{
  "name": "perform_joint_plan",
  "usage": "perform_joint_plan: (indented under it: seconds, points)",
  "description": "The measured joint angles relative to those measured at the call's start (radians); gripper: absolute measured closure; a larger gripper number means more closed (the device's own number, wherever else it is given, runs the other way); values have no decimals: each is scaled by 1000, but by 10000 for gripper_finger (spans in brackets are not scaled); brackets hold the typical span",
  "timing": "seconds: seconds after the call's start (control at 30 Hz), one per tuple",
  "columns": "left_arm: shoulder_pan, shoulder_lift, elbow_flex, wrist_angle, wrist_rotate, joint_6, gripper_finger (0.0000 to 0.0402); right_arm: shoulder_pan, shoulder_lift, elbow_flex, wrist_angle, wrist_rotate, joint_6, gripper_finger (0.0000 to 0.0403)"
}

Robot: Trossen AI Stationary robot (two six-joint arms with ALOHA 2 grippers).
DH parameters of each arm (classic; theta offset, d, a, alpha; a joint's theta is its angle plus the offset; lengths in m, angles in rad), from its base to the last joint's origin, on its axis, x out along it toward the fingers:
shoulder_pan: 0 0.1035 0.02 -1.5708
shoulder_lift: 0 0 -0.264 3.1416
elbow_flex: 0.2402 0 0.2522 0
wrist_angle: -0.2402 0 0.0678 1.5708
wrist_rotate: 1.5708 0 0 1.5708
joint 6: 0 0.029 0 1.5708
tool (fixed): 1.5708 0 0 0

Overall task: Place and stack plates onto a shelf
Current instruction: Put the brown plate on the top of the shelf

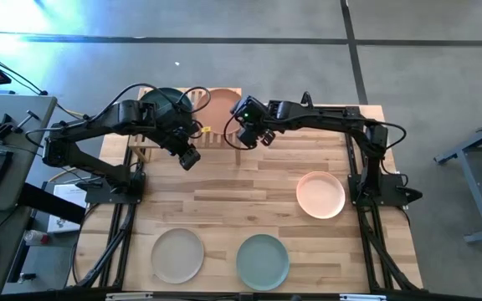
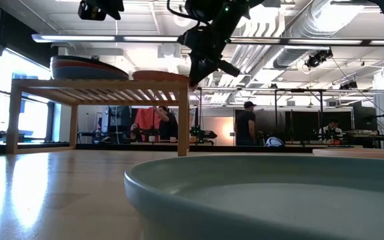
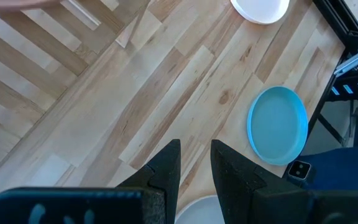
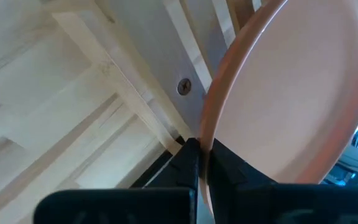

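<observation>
The right gripper [image 1: 247,134] is clenched on the rim of a peach-pink plate [image 4: 291,93], its fingers pinching the edge at the shelf's front rail. From the gripper, the plate spreads toward 11 o'clock in the high view, lying on the right half of the shelf [image 1: 145,152], beside the stack topped by the dark teal plate [image 1: 166,102]. The left gripper [image 1: 189,158] hangs just off the shelf's front edge, holding nothing, fingers close together with a narrow gap. Three plates wait on the table [image 1: 249,184]: another peach-pink plate [image 1: 320,194] at 4 o'clock from the right gripper and nearest that arm, the beige plate [image 1: 177,255] and the sage green plate [image 1: 263,260] at the near edge.
</observation>
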Motion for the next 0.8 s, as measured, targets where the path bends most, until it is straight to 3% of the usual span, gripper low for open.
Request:
perform_joint_plan:
  seconds: [0.63,0.8]
  points:
    - [0,0,0,0,0,2,323,14,0,0,1,-27,95,401]
    - [0,0,0,0,0,1,323,18,0,0,1,-22,103,381]
